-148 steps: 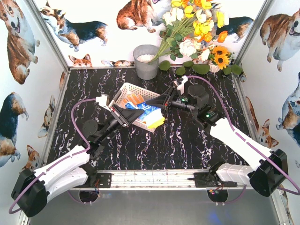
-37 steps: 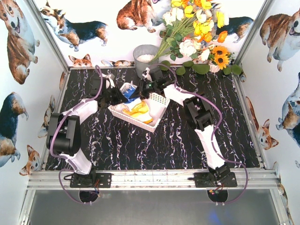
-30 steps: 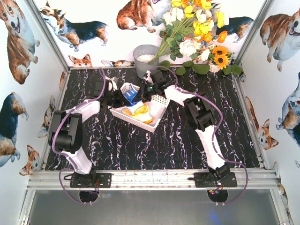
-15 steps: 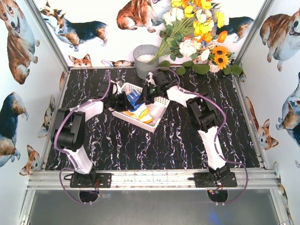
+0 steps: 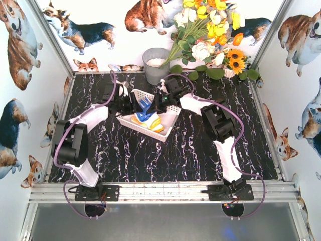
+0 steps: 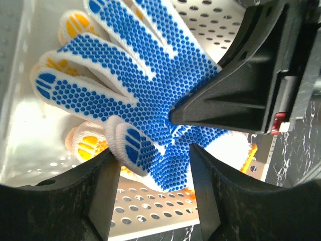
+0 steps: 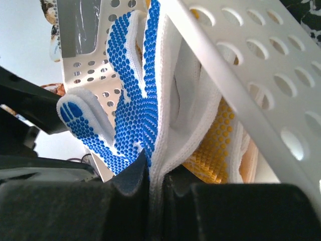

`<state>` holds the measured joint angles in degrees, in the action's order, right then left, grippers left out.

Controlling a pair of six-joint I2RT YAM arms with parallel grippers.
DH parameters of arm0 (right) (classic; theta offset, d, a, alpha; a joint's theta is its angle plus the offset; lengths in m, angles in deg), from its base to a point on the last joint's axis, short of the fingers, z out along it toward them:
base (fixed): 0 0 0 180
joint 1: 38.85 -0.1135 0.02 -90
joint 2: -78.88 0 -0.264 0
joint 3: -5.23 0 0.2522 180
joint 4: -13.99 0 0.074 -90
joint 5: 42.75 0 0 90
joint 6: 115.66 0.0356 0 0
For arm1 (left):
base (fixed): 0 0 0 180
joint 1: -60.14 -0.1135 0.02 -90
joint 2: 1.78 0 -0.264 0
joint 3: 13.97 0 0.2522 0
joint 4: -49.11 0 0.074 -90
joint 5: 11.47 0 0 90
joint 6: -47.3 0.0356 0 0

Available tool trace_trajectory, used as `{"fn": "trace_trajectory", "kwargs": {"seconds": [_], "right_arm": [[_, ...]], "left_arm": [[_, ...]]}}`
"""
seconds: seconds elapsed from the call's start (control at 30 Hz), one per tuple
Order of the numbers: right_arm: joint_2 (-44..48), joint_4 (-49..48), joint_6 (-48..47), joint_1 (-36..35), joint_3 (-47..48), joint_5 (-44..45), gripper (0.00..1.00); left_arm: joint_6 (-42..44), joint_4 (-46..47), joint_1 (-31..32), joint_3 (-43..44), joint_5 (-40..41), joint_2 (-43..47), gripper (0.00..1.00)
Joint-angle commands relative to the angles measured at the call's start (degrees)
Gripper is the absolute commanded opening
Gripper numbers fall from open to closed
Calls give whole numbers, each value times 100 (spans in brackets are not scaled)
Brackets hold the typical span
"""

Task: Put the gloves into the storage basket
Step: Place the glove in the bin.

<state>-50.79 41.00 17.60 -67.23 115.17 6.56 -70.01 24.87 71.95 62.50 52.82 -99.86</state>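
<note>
Right fingers [image 7: 125, 201] are pinched together on the side edge of the blue-palm glove [image 7: 125, 100]; the fabric is sandwiched between them at bottom centre of the right wrist view.

Left fingers [image 6: 103, 196] are apart, one on each side of the glove's palm at the bottom of the left wrist view. The glove's thumb sits just above the left-hand one, can't tell if it touches. No clamp from that side.

Same view: the right arm's black tips come in from the right of the frame and meet the glove at mid-palm.

The glove is spread dot-side toward the left wrist camera, digits toward upper left, over the inside of the basket [image 6: 210, 20]. Orange-dotted gloves [image 6: 88, 145] lie under it on the basket floor. Can't tell whether it rests on them.

Top view: the basket sits skewed on the worktop [image 5: 200, 150], upper centre of frame. The blue-palm glove is toward its far end, between both arms. The orange-dotted gloves are nearer the front wall.
</note>
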Motion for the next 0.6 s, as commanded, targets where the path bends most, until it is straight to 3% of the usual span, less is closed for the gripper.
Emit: {"fn": "trace_trajectory", "kwargs": {"seconds": [0.0, 0.23, 0.4, 0.57], "right_arm": [[377, -54, -55, -12, -132, 153, 0], [405, -43, -77, -53, -319, 135, 0], [489, 23, -149, -92, -397, 280, 0], [495, 162, -303, -164, -359, 451, 0]], "left_arm": [[306, -340, 14, 305, 378, 308, 51], [993, -1191, 1, 739, 923, 647, 54], [1062, -1165, -3, 651, 1299, 996, 57], [816, -755, 5, 396, 454, 982, 56]]}}
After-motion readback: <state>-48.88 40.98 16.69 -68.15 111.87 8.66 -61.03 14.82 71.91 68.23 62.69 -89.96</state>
